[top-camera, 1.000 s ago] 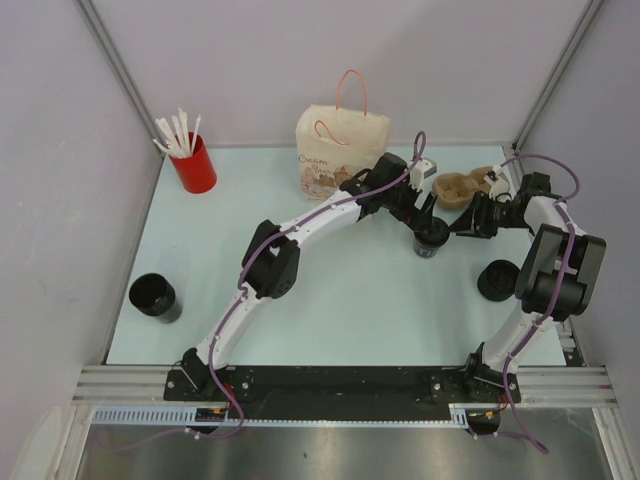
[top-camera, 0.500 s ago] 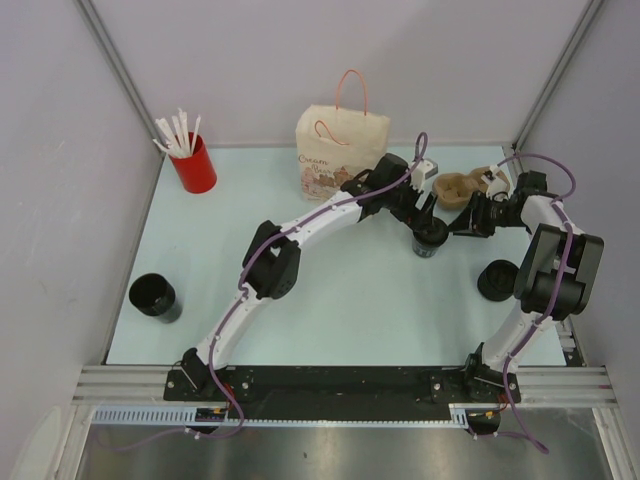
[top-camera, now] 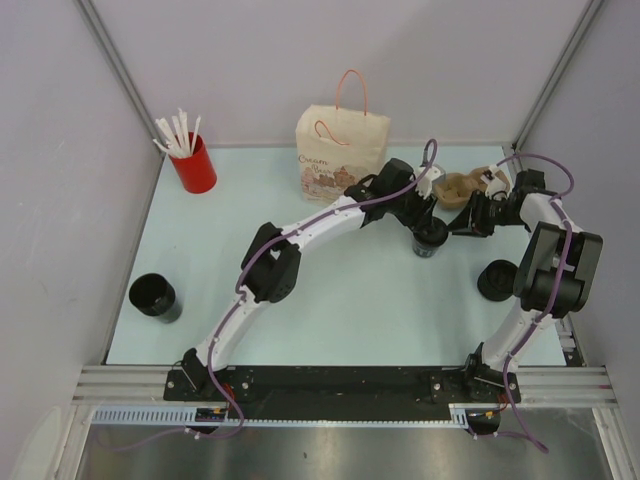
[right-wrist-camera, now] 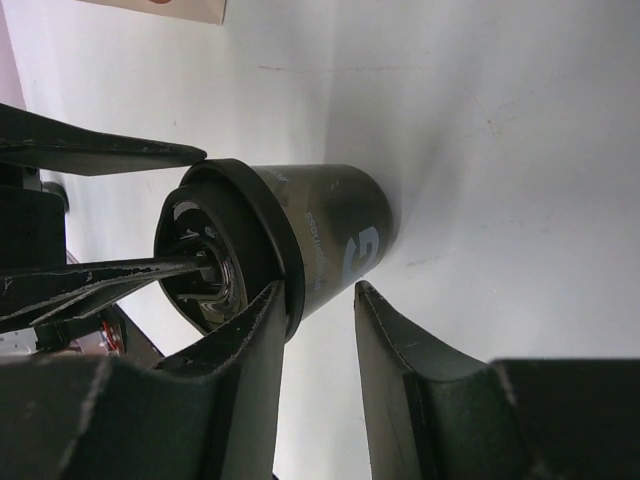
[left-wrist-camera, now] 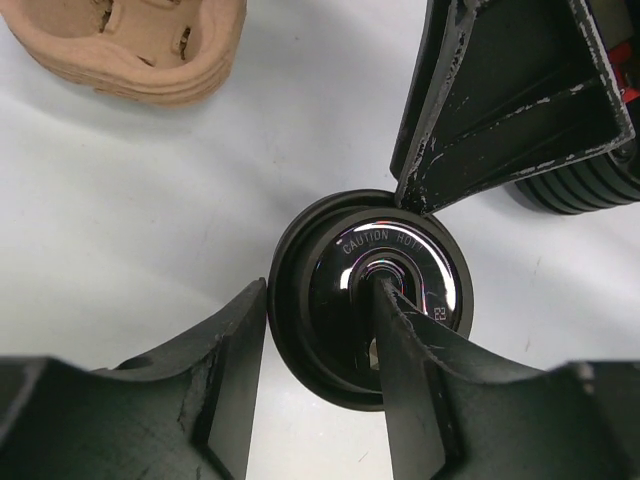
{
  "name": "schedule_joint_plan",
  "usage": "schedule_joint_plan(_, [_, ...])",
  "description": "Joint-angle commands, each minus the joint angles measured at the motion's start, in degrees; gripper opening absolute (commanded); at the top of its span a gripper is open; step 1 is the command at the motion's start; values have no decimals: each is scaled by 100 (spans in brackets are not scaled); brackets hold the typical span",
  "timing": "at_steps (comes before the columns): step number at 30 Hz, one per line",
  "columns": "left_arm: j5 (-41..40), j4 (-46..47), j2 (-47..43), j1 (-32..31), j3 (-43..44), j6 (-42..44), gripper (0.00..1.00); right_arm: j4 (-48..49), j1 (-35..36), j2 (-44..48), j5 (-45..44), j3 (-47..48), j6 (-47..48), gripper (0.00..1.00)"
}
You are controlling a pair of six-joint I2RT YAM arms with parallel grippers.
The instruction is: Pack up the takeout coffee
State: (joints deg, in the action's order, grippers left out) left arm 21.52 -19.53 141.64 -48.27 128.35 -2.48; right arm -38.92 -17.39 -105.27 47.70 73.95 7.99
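The takeout coffee [top-camera: 431, 242] stands upright right of centre, a dark cup [right-wrist-camera: 340, 235] with a glossy black lid [left-wrist-camera: 400, 260]. My left gripper [top-camera: 428, 215] comes down on it from above. Its jaws [left-wrist-camera: 322, 290] straddle the lid's left edge: one finger lies against the outer rim, the other sits in the lid's recess. My right gripper [top-camera: 458, 228] is at the cup's right side. Its jaws [right-wrist-camera: 320, 290] stand apart with the cup's edge between them. One finger touches the lid's rim and the other lies beside the cup's wall.
A paper bag [top-camera: 340, 150] with red handles stands at the back. A brown pulp cup carrier [top-camera: 462, 187] lies just behind the coffee. A squat black round piece [top-camera: 497, 280] sits by the right arm. A black cup [top-camera: 153, 296] and a red cup of straws [top-camera: 192, 165] are on the left.
My left jaws have closed in from wide open onto the lid's edge. The right jaws have narrowed a little. The cup has stayed where it was.
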Motion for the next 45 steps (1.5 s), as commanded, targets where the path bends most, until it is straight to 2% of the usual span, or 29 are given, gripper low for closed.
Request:
schedule_joint_plan(1, [-447, -807, 22, -42, -574, 582, 49, -2, 262, -55, -886, -197, 317, 36])
schedule_joint_plan(8, [-666, -675, -207, -130, -1110, 881, 49, 51, 517, 103, -1123, -267, 309, 36])
schedule_joint_plan(13, [-719, -719, -120, -174, -1181, 942, 43, 235, 298, 340, -342, -250, 186, 36])
schedule_joint_plan(21, [-728, -657, -84, -183, -1269, 934, 41, 341, 245, 289, 581, -83, -8, 37])
schedule_joint_plan(26, [-710, -605, -111, -183, -1339, 925, 40, 358, 130, 191, 1091, -83, -52, 42])
schedule_joint_plan(35, [-737, -587, -102, -183, -1366, 934, 39, 569, 350, -80, 776, -74, -289, 42])
schedule_joint_plan(45, [-719, -578, -102, -191, -1366, 916, 37, 790, 227, -274, 1408, -74, -571, 41])
